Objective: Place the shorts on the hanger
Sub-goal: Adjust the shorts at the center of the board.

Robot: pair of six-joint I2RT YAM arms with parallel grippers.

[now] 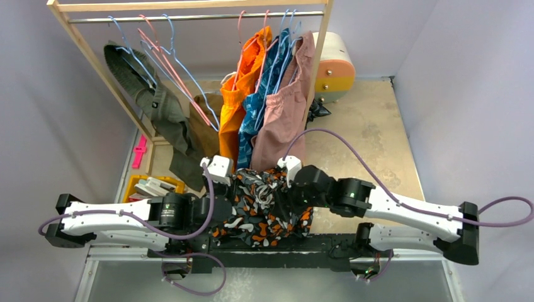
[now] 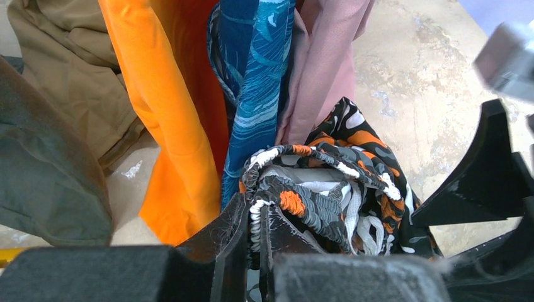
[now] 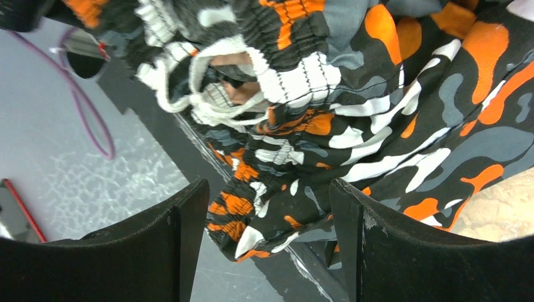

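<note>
One shorts [image 1: 261,204], two jaws, left clamped on

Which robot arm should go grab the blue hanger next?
Probably the right. The right gripper is open and not gripping anything, while the left gripper is shut on the waistband of the shorts. The empty blue hanger hangs over on the left, though.

I'd call this a robotics lab booth. Plain pale walls [image 1: 38,94] box in a worn table [image 1: 378,119], with a wooden garment rack [image 1: 189,5] and two cabled robot arms [image 1: 107,217] bolted at its near edge
</note>
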